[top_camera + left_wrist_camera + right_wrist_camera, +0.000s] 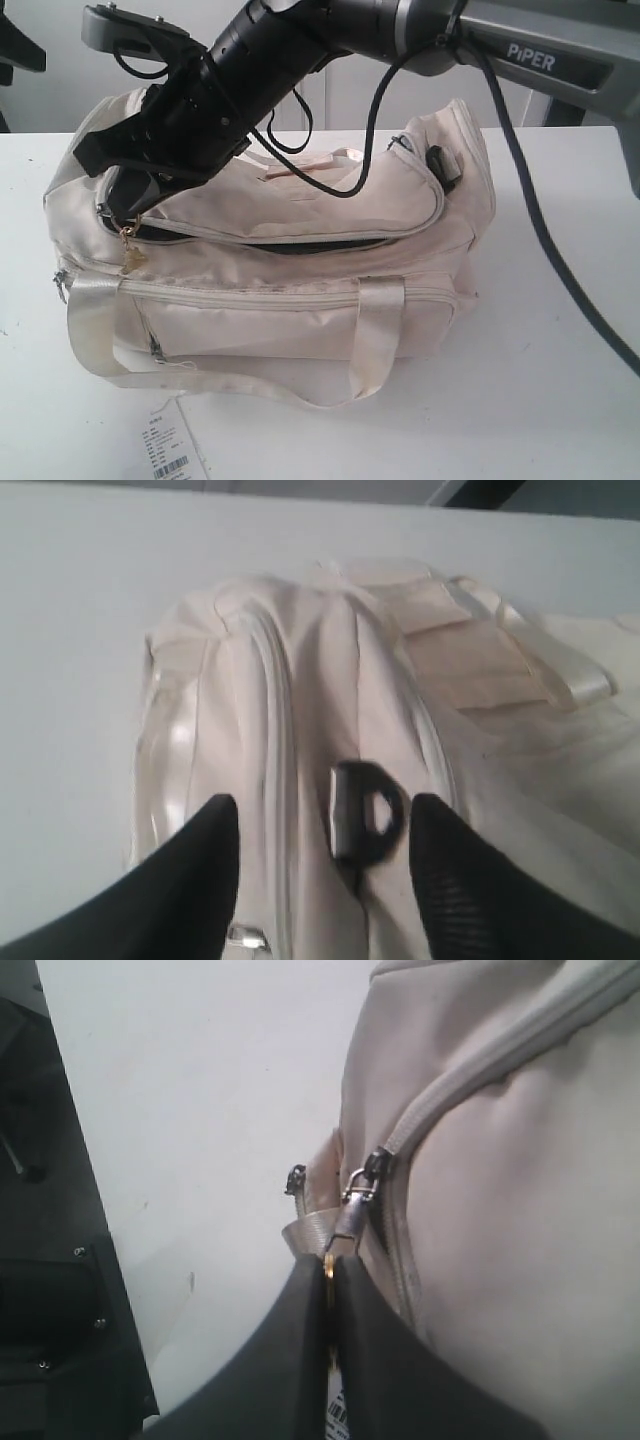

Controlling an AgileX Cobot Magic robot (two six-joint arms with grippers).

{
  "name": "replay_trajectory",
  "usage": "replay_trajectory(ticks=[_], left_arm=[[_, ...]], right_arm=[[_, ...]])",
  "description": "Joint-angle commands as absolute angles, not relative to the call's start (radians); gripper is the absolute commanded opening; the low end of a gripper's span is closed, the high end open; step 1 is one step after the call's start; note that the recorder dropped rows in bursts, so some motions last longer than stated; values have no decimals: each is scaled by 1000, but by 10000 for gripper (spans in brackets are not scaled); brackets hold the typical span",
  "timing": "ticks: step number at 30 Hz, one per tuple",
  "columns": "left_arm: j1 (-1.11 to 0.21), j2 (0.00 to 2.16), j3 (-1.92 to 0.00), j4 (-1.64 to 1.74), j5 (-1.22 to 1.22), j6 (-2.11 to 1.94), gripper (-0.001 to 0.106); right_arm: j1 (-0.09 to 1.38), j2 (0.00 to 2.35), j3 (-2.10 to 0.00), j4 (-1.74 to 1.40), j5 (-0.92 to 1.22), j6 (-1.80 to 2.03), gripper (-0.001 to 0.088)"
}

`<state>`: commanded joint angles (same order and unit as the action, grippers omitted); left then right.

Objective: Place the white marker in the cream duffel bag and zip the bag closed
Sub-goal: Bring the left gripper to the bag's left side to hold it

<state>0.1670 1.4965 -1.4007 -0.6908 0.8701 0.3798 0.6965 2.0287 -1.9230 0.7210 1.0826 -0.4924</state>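
Currently right claw [328,1258] pinches shut on zipper pull [350,1220] at cream duffel bag [300,320] end; left claw [325,805] open over other end. White marker unseen, probably inside. Mouth shows a gap: drag along track, left pinning fabric.

Counting off: one cream duffel bag [300,300] under my tools. One gripper on it, the right gripper [328,1260]. Two zipper sliders by the right one: one grey zipper pull [350,1215] between its fingertips, a second slider [295,1178] just beside. One gold charm [131,258] below it. One black ring [365,815] beyond the left fingers [200,860]. One paper tag [168,450].
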Motion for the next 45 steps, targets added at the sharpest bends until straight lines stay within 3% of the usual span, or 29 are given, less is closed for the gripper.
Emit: replay_trajectory(ticks=[8,13,27,36,39,43,45], left_arm=[[167,1222,-1033,-754,668,355,551],[56,1188,-847,-859,473,425,551],[27,1270,-791,-951,329,428,551],[27,1328,-791,-1177,368,661,548],[27,1348,-791,-1203,374,695,437],[27,1357,-791,-1206,380,708,-4],[27,1357,-791,-1227,388,726,3]], right_arm=[[697,2029,-1923,721,1102,-492,0],[697,2029,-1923,721,1133,-492,0],[697,2029,-1917,720,1144,-498,0],[697,2029,-1917,720,1142,-498,0],[697,2029,-1917,720,1142,-498,0],[697,2029,-1917,720,1144,-498,0],[697,2029,-1917,720,1149,-498,0]])
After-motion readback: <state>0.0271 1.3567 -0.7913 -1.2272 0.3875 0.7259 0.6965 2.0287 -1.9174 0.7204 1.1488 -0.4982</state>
